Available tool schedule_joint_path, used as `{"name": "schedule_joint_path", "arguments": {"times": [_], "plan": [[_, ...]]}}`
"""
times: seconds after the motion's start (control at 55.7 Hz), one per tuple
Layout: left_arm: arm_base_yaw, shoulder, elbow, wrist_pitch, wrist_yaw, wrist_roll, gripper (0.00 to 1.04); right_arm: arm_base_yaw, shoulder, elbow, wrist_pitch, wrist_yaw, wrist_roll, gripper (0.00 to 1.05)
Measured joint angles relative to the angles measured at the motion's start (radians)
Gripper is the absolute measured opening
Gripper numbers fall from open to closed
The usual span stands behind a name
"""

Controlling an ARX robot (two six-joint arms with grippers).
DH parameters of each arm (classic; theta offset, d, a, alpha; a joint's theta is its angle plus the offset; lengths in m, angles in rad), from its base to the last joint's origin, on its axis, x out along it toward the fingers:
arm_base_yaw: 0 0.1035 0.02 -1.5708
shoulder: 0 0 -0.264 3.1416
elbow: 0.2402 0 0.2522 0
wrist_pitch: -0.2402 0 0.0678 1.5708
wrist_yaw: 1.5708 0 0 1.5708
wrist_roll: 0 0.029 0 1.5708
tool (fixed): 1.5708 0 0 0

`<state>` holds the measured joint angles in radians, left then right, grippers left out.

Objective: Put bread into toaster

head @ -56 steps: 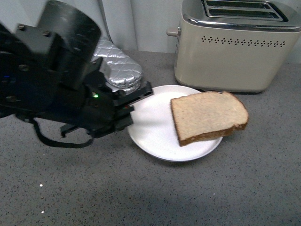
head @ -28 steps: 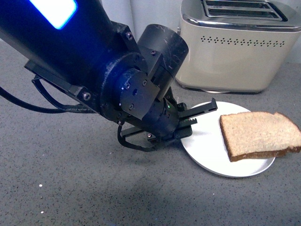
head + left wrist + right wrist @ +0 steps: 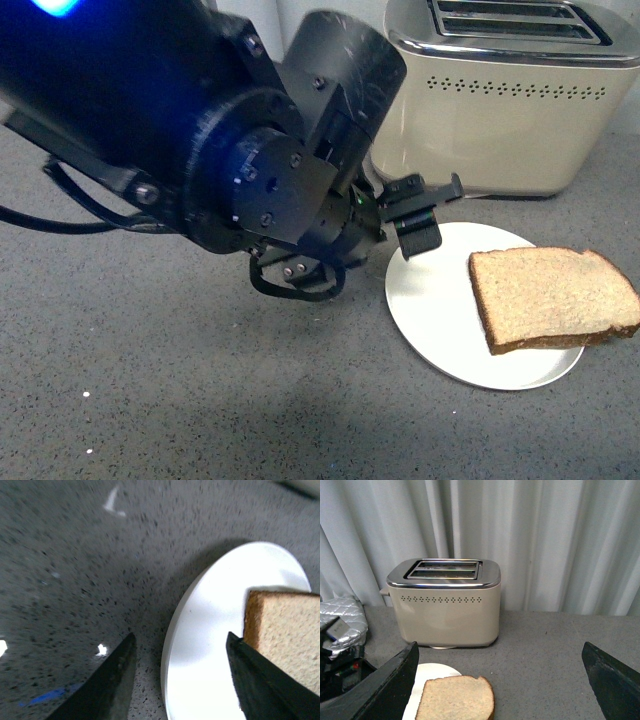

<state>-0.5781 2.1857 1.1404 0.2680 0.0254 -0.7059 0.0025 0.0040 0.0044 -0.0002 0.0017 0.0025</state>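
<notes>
**Bread on a plate, open left jaws at the plate's rim**

A slice of bread (image 3: 550, 295) lies flat on a round white plate (image 3: 435, 325) on a speckled grey worktop (image 3: 200, 400). The slice sits on the side of the plate away from the left arm (image 3: 250, 170), and its crust juts out past the rim there.

The left jaws are at the opposite rim of the plate, clear of the bread. They are spread apart and hold nothing. In the left wrist view, one finger (image 3: 102, 685) is over the worktop just outside the plate's rim. The other finger (image 3: 260, 680) is over the plate, just beside the bread's brown crust. I cannot tell whether either finger touches anything.

A cream toaster (image 3: 500, 110) stands upright just behind the plate, its two top slots facing up.

The right jaws show only in the right wrist view. They are spread wide and empty, and they face the plate with the toaster beyond it. A silver quilted oven mitt (image 3: 342, 620) lies off to the plate's side, near the left arm. Pale curtains (image 3: 545, 540) hang behind the toaster.
</notes>
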Motion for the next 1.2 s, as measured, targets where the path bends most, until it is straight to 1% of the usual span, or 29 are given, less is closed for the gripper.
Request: {"name": "schedule_joint_path", "arguments": {"times": [0.072, 0.09, 0.126, 0.144, 0.162, 0.179, 0.233, 0.305, 0.341, 0.449, 0.521, 0.538, 0.574, 0.61, 0.628, 0.664, 0.682, 0.718, 0.736, 0.772, 0.826, 0.862, 0.933, 0.969, 0.987, 1.077, 1.203], "plan": [[0.000, -0.090, -0.086, 0.097, -0.171, 0.109, 0.77, 0.000, 0.000, 0.000, 0.000, 0.000, 0.000, 0.95], [0.000, -0.128, -0.132, 0.171, -0.233, 0.163, 0.82, 0.000, 0.000, 0.000, 0.000, 0.000, 0.000, 0.95], [0.004, -0.183, -0.195, 0.266, -0.305, 0.227, 0.89, 0.000, 0.000, 0.000, 0.000, 0.000, 0.000, 0.95], [0.009, -0.227, -0.242, 0.319, -0.352, 0.267, 0.95, 0.000, 0.000, 0.000, 0.000, 0.000, 0.000, 0.95], [0.012, -0.257, -0.272, 0.348, -0.377, 0.284, 0.98, 0.000, 0.000, 0.000, 0.000, 0.000, 0.000, 0.95], [0.014, -0.272, -0.288, 0.361, -0.388, 0.290, 0.99, 0.000, 0.000, 0.000, 0.000, 0.000, 0.000, 0.95], [0.029, -0.378, -0.398, 0.421, -0.446, 0.324, 0.97, 0.000, 0.000, 0.000, 0.000, 0.000, 0.000, 0.95], [0.042, -0.463, -0.496, 0.451, -0.488, 0.344, 0.98, 0.000, 0.000, 0.000, 0.000, 0.000, 0.000, 0.95], [0.053, -0.531, -0.575, 0.458, -0.510, 0.355, 0.98, 0.000, 0.000, 0.000, 0.000, 0.000, 0.000, 0.95], [0.103, -0.746, -0.774, 0.423, -0.541, 0.367, 0.98, 0.000, 0.000, 0.000, 0.000, 0.000, 0.000, 0.95], [0.127, -0.850, -0.838, 0.376, -0.549, 0.368, 0.98, 0.000, 0.000, 0.000, 0.000, 0.000, 0.000, 0.95], [0.132, -0.854, -0.850, 0.386, -0.542, 0.378, 0.97, 0.000, 0.000, 0.000, 0.000, 0.000, 0.000, 0.95], [0.154, -0.859, -0.898, 0.488, -0.496, 0.419, 0.92, 0.000, 0.000, 0.000, 0.000, 0.000, 0.000, 0.95], [0.189, -0.869, -0.966, 0.648, -0.425, 0.485, 0.85, 0.000, 0.000, 0.000, 0.000, 0.000, 0.000, 0.95], [0.197, -0.873, -0.982, 0.681, -0.409, 0.510, 0.83, 0.000, 0.000, 0.000, 0.000, 0.000, 0.000, 0.95], [0.228, -0.905, -1.042, 0.786, -0.363, 0.561, 0.76, 0.000, 0.000, 0.000, 0.000, -0.001, 0.000, 0.95], [0.235, -0.917, -1.053, 0.805, -0.356, 0.575, 0.74, 0.000, 0.000, 0.000, 0.000, -0.001, 0.000, 0.95], [0.261, -0.969, -1.076, 0.829, -0.333, 0.615, 0.67, 0.000, 0.000, 0.000, 0.000, 0.000, 0.000, 0.95], [0.273, -0.998, -1.080, 0.824, -0.323, 0.625, 0.64, 0.000, 0.001, 0.000, 0.000, 0.000, 0.000, 0.95], [0.300, -1.089, -1.080, 0.743, -0.296, 0.652, 0.54, 0.000, 0.000, 0.000, 0.000, 0.000, 0.000, 0.95], [0.318, -1.157, -1.083, 0.680, -0.277, 0.663, 0.47, 0.000, 0.000, 0.000, 0.000, 0.000, 0.000, 0.95], [0.335, -1.213, -1.090, 0.632, -0.257, 0.674, 0.40, 0.000, 0.000, 0.000, 0.000, 0.000, 0.000, 0.95], [0.359, -1.280, -1.100, 0.581, -0.235, 0.682, 0.29, 0.000, 0.000, 0.000, 0.000, 0.000, 0.000, 0.95], [0.375, -1.318, -1.107, 0.549, -0.221, 0.685, 0.22, 0.000, 0.000, 0.000, 0.000, 0.000, 0.000, 0.95], [0.379, -1.327, -1.108, 0.546, -0.220, 0.686, 0.20, 0.000, 0.000, 0.000, 0.000, 0.000, 0.000, 0.95], [0.408, -1.406, -1.120, 0.479, -0.190, 0.690, 0.04, 0.000, 0.000, 0.000, 0.000, 0.000, 0.000, 0.95], [0.437, -1.487, -1.122, 0.409, -0.161, 0.695, 0.04, 0.000, 0.000, 0.000, 0.000, 0.000, 0.000, 0.95]]}}
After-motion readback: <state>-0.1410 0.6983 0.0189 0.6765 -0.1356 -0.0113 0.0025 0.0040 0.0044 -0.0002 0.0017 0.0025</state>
